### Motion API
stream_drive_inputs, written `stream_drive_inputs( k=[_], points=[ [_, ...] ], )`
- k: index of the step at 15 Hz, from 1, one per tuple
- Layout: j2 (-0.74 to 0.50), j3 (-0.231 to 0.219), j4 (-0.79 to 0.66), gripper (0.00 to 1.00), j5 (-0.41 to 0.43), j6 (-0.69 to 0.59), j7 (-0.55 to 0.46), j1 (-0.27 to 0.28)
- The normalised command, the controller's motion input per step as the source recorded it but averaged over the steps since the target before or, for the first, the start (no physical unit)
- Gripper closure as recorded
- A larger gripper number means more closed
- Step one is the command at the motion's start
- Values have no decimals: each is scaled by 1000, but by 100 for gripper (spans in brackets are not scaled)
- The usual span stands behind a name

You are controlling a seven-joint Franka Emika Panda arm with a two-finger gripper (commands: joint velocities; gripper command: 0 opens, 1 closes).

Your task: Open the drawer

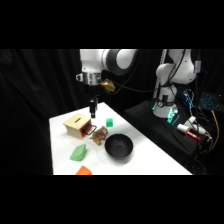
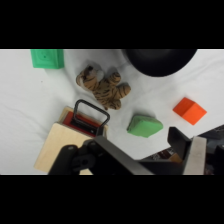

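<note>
The drawer (image 1: 88,130) has a reddish-orange front and a dark handle, and sits in the right end of a tan wooden box (image 1: 75,123) with a slotted top. My gripper (image 1: 93,113) hangs well above the box's right end, high over the drawer. In the wrist view the drawer (image 2: 84,121) and its black loop handle (image 2: 91,111) lie just ahead of my black linkage (image 2: 100,157), with the box (image 2: 57,145) at the lower left. The handle is free. I cannot tell how far out the drawer stands.
A tiger plush (image 1: 100,134) lies right beside the drawer, with a black bowl (image 1: 118,146) past it. There are green blocks behind it (image 1: 109,121) and at the front left (image 1: 78,152), and an orange block (image 1: 83,170) at the front edge. The arm's base (image 1: 172,80) stands at the upper right.
</note>
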Motion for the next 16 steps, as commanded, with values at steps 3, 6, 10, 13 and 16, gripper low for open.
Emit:
stream_drive_inputs(
  k=[3, 6, 10, 13, 16],
  points=[
    [119, -54, 91, 0, 58, 219, 403, 12],
    [128, -73, 87, 0, 3, 211, 399, 44],
    [144, -112, 80, 0, -91, 228, 418, 95],
    [176, -130, 93, 0, -108, 238, 445, 129],
    [185, -137, 113, 0, -111, 207, 380, 140]
  ],
)
